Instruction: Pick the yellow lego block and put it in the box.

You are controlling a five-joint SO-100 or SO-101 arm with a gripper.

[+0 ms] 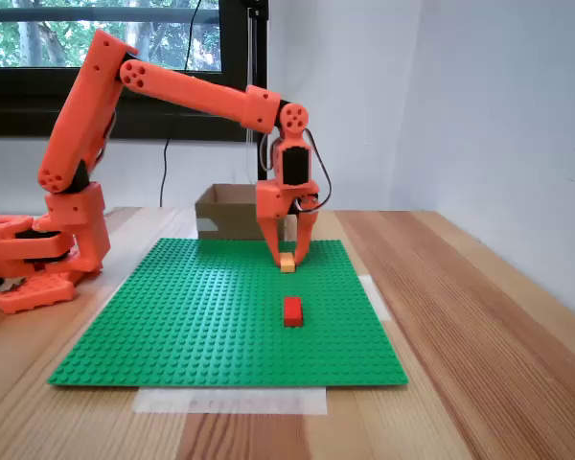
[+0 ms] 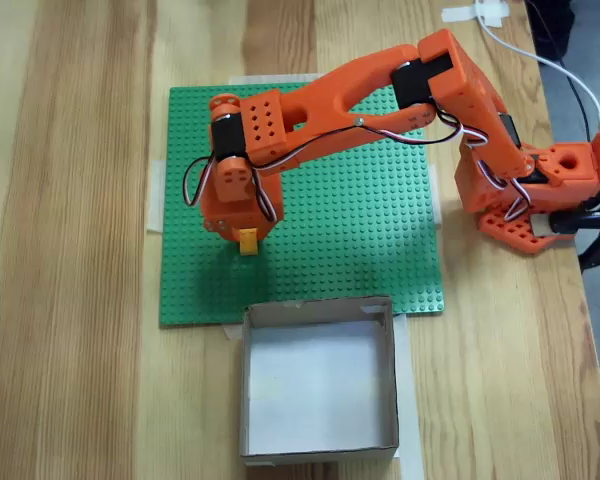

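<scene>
The yellow lego block [image 1: 287, 262] sits at the tips of my orange gripper [image 1: 287, 259], which points straight down over the far part of the green baseplate [image 1: 172, 316]. Both fingers press its sides, and the block is at or just above the studs. From above in a fixed view, the yellow lego block [image 2: 248, 241] pokes out under the gripper [image 2: 242, 236]. The brown open-topped box [image 2: 318, 375] stands just off the baseplate's edge [image 2: 310, 315], below and right of the gripper there. In the side fixed view the box [image 1: 232, 213] stands behind the gripper.
A red brick [image 1: 292, 310] stands on the baseplate nearer the camera than the gripper. The arm's base [image 1: 38, 259] sits off the plate at left. White tape [image 1: 230, 401] holds the plate's edges to the wooden table [image 1: 479, 316]. A cable [image 2: 570, 75] runs by the base.
</scene>
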